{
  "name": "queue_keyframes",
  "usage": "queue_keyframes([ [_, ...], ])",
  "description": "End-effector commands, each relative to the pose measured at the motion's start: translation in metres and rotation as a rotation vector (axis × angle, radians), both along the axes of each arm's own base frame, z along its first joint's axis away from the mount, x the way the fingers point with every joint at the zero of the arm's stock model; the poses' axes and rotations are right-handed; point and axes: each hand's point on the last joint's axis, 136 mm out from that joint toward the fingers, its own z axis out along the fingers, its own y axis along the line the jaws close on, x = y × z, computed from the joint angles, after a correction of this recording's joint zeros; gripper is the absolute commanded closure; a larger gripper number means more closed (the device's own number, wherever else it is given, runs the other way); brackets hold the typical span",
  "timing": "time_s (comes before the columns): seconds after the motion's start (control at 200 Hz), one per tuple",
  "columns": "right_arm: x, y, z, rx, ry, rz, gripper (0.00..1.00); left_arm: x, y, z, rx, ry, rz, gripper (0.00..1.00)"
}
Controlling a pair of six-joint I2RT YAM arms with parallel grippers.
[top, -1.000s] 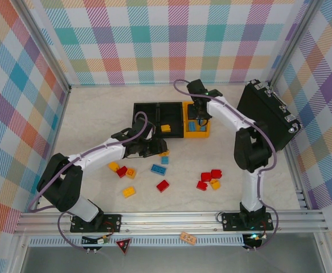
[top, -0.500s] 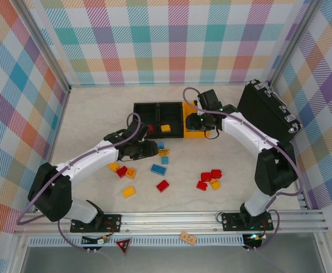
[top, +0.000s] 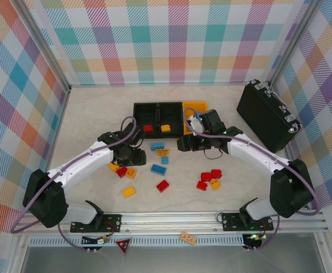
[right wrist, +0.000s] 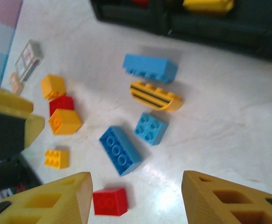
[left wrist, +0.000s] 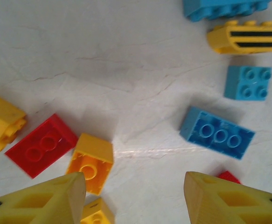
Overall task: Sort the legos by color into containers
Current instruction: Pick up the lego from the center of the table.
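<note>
While both hands hang low over the loose bricks, neither holds anything: the left hand [left wrist: 135,183] has its fingers spread over bare table [top: 97,114], and the right hand [right wrist: 136,184] is likewise spread and empty. That suggests each is lining up a pick rather than carrying.

From above, the left hand sits at 9 o'clock of the middle cluster and the right at 3 o'clock, facing each other across the blue bricks [top: 158,169] and a striped yellow brick [top: 162,152]. A red brick [left wrist: 40,147] and an orange brick [left wrist: 90,162] lie just beside each other under the left hand, probably its nearest choices.

At 12 o'clock stands the row of bins [top: 159,104]. One black bin holds a red piece [top: 148,128] and the next a yellow piece [top: 166,128], so most of the sorting is left.

Pale, marbled and slightly glossy, the table should let bricks slide if nudged. Bright plaid walls [top: 171,40] enclose it, and a black case [top: 266,114] rests at 2 o'clock.
</note>
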Motion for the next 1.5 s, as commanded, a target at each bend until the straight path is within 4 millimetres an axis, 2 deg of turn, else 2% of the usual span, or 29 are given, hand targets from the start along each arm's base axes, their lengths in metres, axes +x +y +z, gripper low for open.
queue_keyframes([
  [0.0, -0.021, 0.015, 0.004, 0.094, 0.02, 0.084, 0.46, -0.011, 0.016, -0.003, 0.076, 0.065, -0.019, 0.41],
  [0.185, -0.033, 0.012, -0.011, 0.083, 0.067, 0.08, 0.47, -0.018, 0.019, -0.028, 0.113, 0.134, -0.025, 0.4],
  [0.54, -0.037, 0.014, -0.017, 0.095, 0.081, 0.073, 0.47, -0.021, 0.024, -0.058, 0.159, 0.189, -0.021, 0.41],
  [0.675, -0.039, 0.015, -0.018, 0.098, 0.082, 0.08, 0.47, -0.017, 0.023, -0.063, 0.161, 0.176, -0.018, 0.45],
  [0.865, -0.043, 0.012, -0.023, 0.092, 0.092, 0.076, 0.47, -0.016, 0.02, -0.069, 0.157, 0.187, -0.02, 0.62],
  [0.925, -0.044, 0.011, -0.023, 0.09, 0.092, 0.073, 0.47, -0.015, 0.019, -0.068, 0.155, 0.187, -0.021, 0.69],
  [1.02, -0.045, 0.009, -0.023, 0.087, 0.091, 0.068, 0.48, -0.011, 0.015, -0.06, 0.141, 0.172, -0.025, 0.72],
  [1.3, -0.041, 0.001, -0.017, 0.067, 0.048, 0.023, 0.48, 0.016, -0.005, -0.022, 0.073, 0.077, -0.032, 0.72],
  [1.495, -0.032, -0.011, -0.009, 0.032, 0.0, -0.053, 0.48, 0.041, -0.026, -0.002, 0.003, 0.017, -0.032, 0.72],
])
